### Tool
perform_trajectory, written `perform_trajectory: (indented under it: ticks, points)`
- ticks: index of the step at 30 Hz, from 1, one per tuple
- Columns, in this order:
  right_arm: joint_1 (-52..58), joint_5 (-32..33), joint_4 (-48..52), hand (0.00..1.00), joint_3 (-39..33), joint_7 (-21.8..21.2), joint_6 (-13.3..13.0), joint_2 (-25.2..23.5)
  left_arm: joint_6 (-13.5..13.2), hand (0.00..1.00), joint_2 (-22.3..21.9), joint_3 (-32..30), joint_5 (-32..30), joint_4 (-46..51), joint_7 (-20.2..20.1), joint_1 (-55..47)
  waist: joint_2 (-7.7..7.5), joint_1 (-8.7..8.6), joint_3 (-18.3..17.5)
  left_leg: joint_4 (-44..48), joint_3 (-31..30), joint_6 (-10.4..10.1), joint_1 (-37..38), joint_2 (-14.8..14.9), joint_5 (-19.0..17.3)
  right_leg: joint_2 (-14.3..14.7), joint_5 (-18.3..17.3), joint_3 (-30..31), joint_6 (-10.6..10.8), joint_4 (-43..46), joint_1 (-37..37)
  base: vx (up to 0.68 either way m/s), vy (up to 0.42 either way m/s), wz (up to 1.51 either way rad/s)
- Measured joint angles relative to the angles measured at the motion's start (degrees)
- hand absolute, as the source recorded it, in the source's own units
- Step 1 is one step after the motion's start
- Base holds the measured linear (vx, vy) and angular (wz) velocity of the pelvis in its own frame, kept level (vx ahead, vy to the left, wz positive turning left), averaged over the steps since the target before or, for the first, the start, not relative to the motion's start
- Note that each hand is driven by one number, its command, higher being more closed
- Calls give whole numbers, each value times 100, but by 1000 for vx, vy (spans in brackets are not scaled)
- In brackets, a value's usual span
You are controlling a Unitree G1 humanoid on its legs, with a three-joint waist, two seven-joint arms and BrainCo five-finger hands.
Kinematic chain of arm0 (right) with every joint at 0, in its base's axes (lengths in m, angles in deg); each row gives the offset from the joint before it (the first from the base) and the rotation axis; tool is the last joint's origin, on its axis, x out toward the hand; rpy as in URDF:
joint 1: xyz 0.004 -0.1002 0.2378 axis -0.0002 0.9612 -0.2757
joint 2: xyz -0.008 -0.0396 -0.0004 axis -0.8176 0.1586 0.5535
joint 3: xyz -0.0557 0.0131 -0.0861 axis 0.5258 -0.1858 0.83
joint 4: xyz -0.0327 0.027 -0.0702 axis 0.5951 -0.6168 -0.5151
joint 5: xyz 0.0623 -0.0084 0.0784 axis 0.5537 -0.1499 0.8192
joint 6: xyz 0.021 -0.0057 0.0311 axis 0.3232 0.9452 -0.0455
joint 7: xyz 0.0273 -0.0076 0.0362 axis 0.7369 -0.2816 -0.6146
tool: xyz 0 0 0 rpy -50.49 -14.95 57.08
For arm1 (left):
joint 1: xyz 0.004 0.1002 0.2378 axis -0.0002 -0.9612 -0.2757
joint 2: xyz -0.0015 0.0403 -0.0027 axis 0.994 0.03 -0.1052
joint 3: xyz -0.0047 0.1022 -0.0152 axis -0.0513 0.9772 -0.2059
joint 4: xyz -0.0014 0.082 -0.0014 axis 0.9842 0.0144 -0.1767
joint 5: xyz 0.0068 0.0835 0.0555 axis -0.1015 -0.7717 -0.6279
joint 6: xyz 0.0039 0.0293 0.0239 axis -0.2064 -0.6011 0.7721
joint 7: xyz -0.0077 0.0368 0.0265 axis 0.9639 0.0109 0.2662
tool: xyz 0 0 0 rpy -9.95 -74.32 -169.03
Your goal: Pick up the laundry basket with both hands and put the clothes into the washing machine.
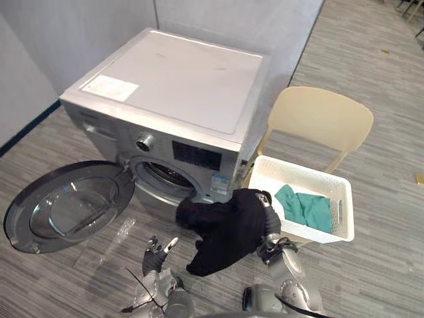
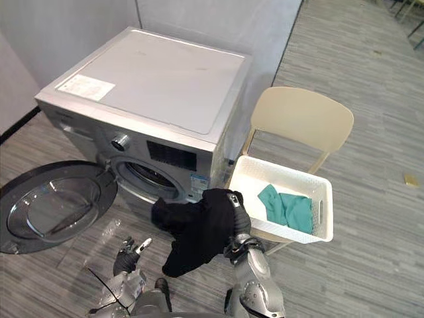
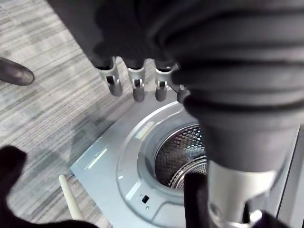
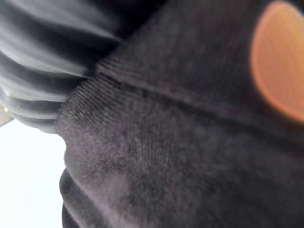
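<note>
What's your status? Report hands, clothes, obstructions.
Left hand open, low before the washing machine. Black garment hangs from right hand near the drum opening. Teal garment in laundry basket on chair. Door open, opening unobstructed.

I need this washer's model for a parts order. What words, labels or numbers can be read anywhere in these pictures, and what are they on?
No text is legible.
White sticker on top of the washing machine: print too small to read.
Blue-and-white label on its front, beside the drum opening: too small to read.
Dark display panel: no readable figures.
</note>
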Motion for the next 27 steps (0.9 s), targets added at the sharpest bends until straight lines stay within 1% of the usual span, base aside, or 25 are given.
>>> perform_trajectory:
  ticks: [1,3,5,6,7,8,9,10,11,12,13,14,15,16,17,18,19,20,21,22,23,24,25,26,27]
  points:
    - [130,-1,86,100,0,4,-4,70,2,0,-91,-1,-2,37,6,-5,147,-12,-64,11,-80,23,-16,68,32,133,-15,-35,-91,-335,158,100,-110,4]
    - [380,-1,243,100,-46,8,-14,126,-4,0,-138,124,-14,99,-12,-17,241,-4,-130,99,-209,9,14,134,21,169,-51,-184,-121,-385,328,118,-82,21]
    - [446,12,258,100,10,6,-14,127,-6,0,-142,137,-36,248,-13,-75,280,0,-149,417,-345,-22,-39,196,-111,198,-175,-215,-161,-321,433,85,-45,19]
    - [462,41,261,100,79,-5,-8,130,-27,0,-168,109,-31,370,-13,-139,295,18,-140,872,-397,-49,-168,268,-214,211,-294,-214,-212,-265,473,41,-8,6]
    - [508,57,290,100,160,-14,3,130,-30,0,-180,41,-31,441,-13,-237,319,24,-130,1668,-422,1,-448,378,-252,207,-392,-192,-248,-242,595,37,6,-1]
    - [555,56,374,100,214,-14,16,150,-30,0,-188,3,-31,472,-14,-304,347,35,-117,2143,-448,7,-598,457,-248,199,-432,-160,-253,-230,661,47,58,-18]
    - [637,56,570,100,330,-34,20,213,-29,0,-205,-67,-31,487,-11,-435,406,54,-104,2866,-556,113,-832,563,-170,205,-520,-74,-287,-166,768,60,75,-25]
    - [653,56,639,100,346,-49,21,232,-22,0,-216,-105,-31,483,-7,-518,398,55,-89,3137,-630,197,-968,591,-73,168,-558,-12,-274,-139,823,114,147,-54]
    - [676,56,786,100,367,-75,4,236,-11,0,-182,-151,-30,471,4,-686,363,146,-114,3685,-761,307,-1219,628,-57,42,-583,144,-253,-132,813,83,103,-47]
    - [665,57,795,100,355,-75,2,235,-11,0,-181,-163,-30,469,4,-685,370,158,-111,3740,-812,329,-1262,642,-77,22,-583,174,-252,-135,805,162,187,-52]
    - [626,57,794,100,298,-73,0,232,-12,0,-174,-152,-28,467,1,-643,358,149,-112,3796,-1115,443,-1494,681,-150,-70,-559,247,-207,-150,781,153,212,-30]
    - [618,58,792,100,264,-71,1,236,-13,0,-166,-145,-29,454,2,-589,345,156,-123,3627,-1317,457,-1605,769,-155,-137,-490,292,-86,-153,714,185,279,-33]
    - [612,58,788,100,237,-57,2,236,-12,0,-160,-137,-30,438,2,-541,348,142,-122,3266,-1531,471,-1594,860,-114,-199,-434,312,19,-171,697,162,335,-29]
    - [630,59,786,100,190,-43,1,241,-13,0,-152,-97,-31,428,7,-485,384,128,-143,2634,-1899,446,-1492,872,-10,-282,-381,313,117,-217,705,146,329,-24]
    - [640,59,785,100,145,-23,1,241,-13,0,-147,-34,-31,427,12,-464,467,124,-204,2119,-2112,455,-1380,911,248,-324,-335,317,211,-289,734,253,616,-19]
    - [606,60,689,100,64,3,3,172,-16,0,-165,15,-31,390,14,-425,479,122,-318,1745,-2176,7,-1190,813,100,-440,-293,376,405,-452,771,217,532,12]
    - [570,59,577,100,12,16,9,64,-21,0,-144,-3,-33,377,22,-287,301,3,-379,1579,-2110,-200,-1195,603,-51,-623,-167,385,491,-678,836,215,510,38]
    - [570,58,562,100,-21,18,14,-23,-27,0,-121,-11,-33,377,25,-193,202,-41,-397,1430,-2071,-303,-1196,497,-122,-752,-46,413,543,-808,878,148,452,77]
    - [515,59,544,100,-91,27,12,-139,-31,0,-74,22,-37,374,18,-33,151,-126,-389,1336,-1847,-661,-1187,367,-404,-944,321,467,780,-1019,1015,122,474,60]
    - [462,59,499,100,-75,34,26,-139,-30,0,-45,29,-39,364,18,0,72,-128,-385,1444,-1797,-609,-1206,246,-432,-1057,473,489,857,-1085,1057,111,555,38]
    - [445,58,501,100,-23,31,29,-139,-32,0,-11,45,-40,360,17,-9,79,-126,-393,1629,-1750,-495,-1205,154,-571,-1143,737,497,943,-1180,1165,57,386,6]
    - [454,59,524,100,52,28,15,-139,-35,0,59,119,-52,358,14,-4,152,-134,-397,1914,-1713,-346,-1218,27,-821,-1241,1007,487,954,-1235,1294,44,531,-3]
    - [470,60,568,100,47,26,12,-139,-36,0,148,241,-95,332,-10,-6,162,-120,-420,2122,-1586,-184,-1256,-112,-1035,-1403,1207,536,952,-1218,1309,-2,442,-4]
    - [483,59,572,100,48,24,12,-138,-36,0,158,258,-142,319,-14,4,162,-118,-420,2178,-1528,-110,-1267,-194,-1126,-1487,1333,594,920,-1173,1268,-23,393,-23]
    - [507,53,571,100,54,23,19,-137,-35,0,143,256,-213,291,-15,5,209,-97,-443,2196,-1343,18,-1245,-272,-1225,-1572,1655,660,517,-1055,1019,0,381,-60]
